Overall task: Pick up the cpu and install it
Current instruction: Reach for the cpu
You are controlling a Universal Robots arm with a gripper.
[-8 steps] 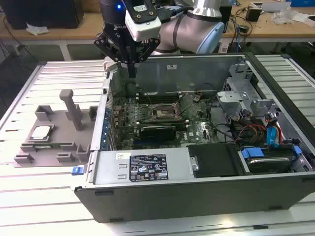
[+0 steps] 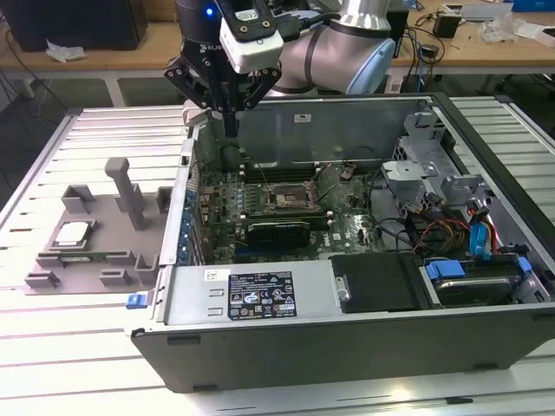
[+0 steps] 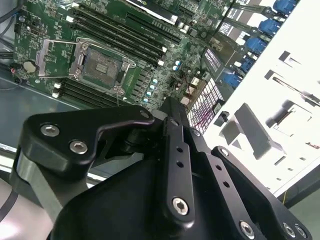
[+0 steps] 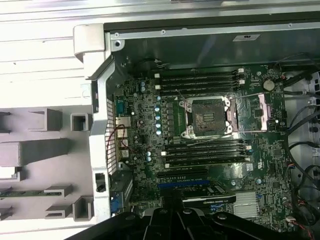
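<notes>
The cpu (image 2: 72, 232), a small silver square chip, lies in a recess of the grey holder (image 2: 95, 251) on the table, at the exterior view's left of the computer case. My gripper (image 2: 230, 128) hangs above the case's rear left corner, well away from the cpu. Its dark fingers (image 3: 170, 107) are pressed together with nothing between them. The motherboard socket (image 4: 207, 117) is uncovered, with its metal frame (image 4: 257, 112) swung open beside it. The same socket (image 3: 100, 65) shows past the fingers in the second wrist view, and in the exterior view the socket (image 2: 286, 198) is mid-board.
The open computer case (image 2: 347, 329) has tall metal walls around the motherboard (image 2: 260, 217). Drive cage and cables (image 2: 451, 208) fill its right side. The grey holder has an upright post (image 2: 128, 186). Memory slots (image 4: 200, 80) flank the socket.
</notes>
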